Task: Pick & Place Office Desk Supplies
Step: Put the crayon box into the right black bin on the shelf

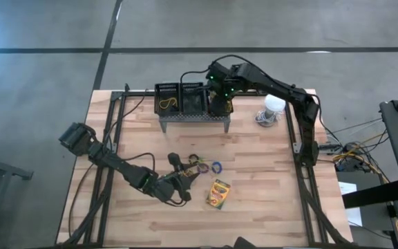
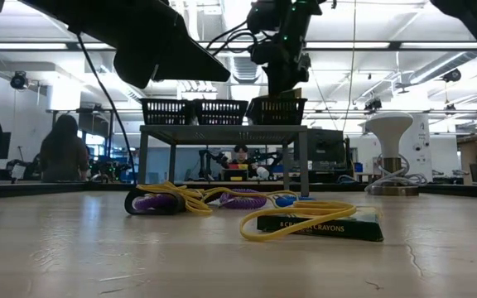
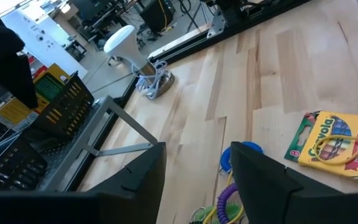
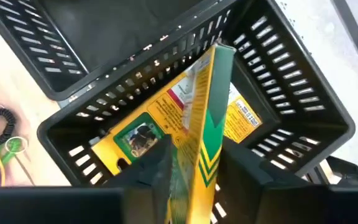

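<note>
My right gripper (image 4: 194, 162) is above the rightmost black basket (image 1: 220, 104) on the grey stand and is shut on a yellow-and-green crayon box (image 4: 213, 106). A second crayon box (image 4: 148, 124) lies in that basket beneath it. On the table lie another crayon box (image 1: 218, 194) with a yellow band across it, and yellow, purple, blue and black bands (image 1: 202, 164). My left gripper (image 1: 184, 170) hovers open beside those bands with nothing between its fingers (image 3: 135, 180). My right gripper pinches the crayon box between its two fingers, at the box's upper end (image 4: 197, 180), on its broad faces. The fingers come from above, slanting steeply down, along the box. The box stands on edge, its lower end inside the basket. Whether it rests on the box below, I cannot tell.
The stand (image 1: 193, 116) carries three black baskets; the left one holds a yellow band (image 1: 168, 104). A white dome-shaped object with a cable (image 1: 271, 107) stands to the right of the stand. Bare wood lies at the table's near and right sides.
</note>
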`<action>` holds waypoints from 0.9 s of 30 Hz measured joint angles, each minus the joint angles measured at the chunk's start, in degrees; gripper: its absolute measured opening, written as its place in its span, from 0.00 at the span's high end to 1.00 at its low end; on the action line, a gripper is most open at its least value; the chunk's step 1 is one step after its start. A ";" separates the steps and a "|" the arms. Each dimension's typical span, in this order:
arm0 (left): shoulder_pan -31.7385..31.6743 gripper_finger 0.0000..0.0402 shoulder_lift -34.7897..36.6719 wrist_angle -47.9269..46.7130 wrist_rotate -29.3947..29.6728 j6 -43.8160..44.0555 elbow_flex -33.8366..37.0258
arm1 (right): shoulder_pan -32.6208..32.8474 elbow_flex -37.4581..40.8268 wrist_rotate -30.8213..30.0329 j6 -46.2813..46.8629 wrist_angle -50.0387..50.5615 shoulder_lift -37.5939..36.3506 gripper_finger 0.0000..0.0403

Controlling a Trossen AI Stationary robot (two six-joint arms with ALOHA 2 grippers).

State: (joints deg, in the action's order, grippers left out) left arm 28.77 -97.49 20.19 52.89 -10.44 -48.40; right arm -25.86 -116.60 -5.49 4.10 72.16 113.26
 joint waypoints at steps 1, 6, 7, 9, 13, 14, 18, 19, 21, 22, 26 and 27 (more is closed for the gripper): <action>-0.01 0.54 0.00 0.01 0.02 0.00 -0.01 | -0.08 0.00 0.06 0.01 -0.02 -0.13 0.78; -0.01 0.54 0.00 0.08 -0.01 0.00 -0.02 | -0.37 -0.27 1.10 0.08 -0.97 -1.46 0.93; -0.03 0.54 0.00 0.06 -0.01 0.02 -0.02 | -0.51 -0.30 2.03 0.22 -1.29 -1.91 0.94; -0.04 0.54 0.00 0.06 0.00 0.00 -0.02 | -0.78 -0.31 3.70 0.52 -1.43 -2.60 0.94; -0.04 0.54 0.00 0.00 0.00 0.03 -0.02 | -1.91 -0.28 4.75 2.23 -2.84 -4.20 0.91; -0.04 0.54 0.00 -0.10 0.02 0.05 -0.02 | -2.38 -0.28 5.26 2.58 -3.28 -4.79 0.91; -0.04 0.54 0.00 -0.36 0.01 0.88 -0.02 | -3.84 0.14 8.15 3.35 -4.83 -6.82 0.92; -0.04 0.54 0.00 -0.36 -0.01 0.96 -0.02 | -3.94 0.81 8.49 3.43 -5.67 -7.40 0.92; -0.04 0.54 0.00 -0.42 0.01 1.24 -0.02 | -4.03 3.14 9.44 3.53 -8.01 -9.16 0.92; -0.04 0.54 0.00 -0.44 0.01 1.37 -0.02 | -4.12 4.75 10.15 3.79 -9.73 -10.41 0.92; -0.04 0.54 0.00 -0.53 -0.01 1.55 -0.02 | -5.25 14.21 13.51 6.04 -18.20 -16.73 0.92; -0.04 0.54 0.00 -0.51 -0.01 1.55 -0.02 | -5.75 17.09 14.02 6.81 -20.65 -18.39 0.92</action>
State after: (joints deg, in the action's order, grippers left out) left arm 28.73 -97.49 19.68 52.88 -8.88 -48.42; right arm -31.61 -99.51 8.54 10.91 51.51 94.86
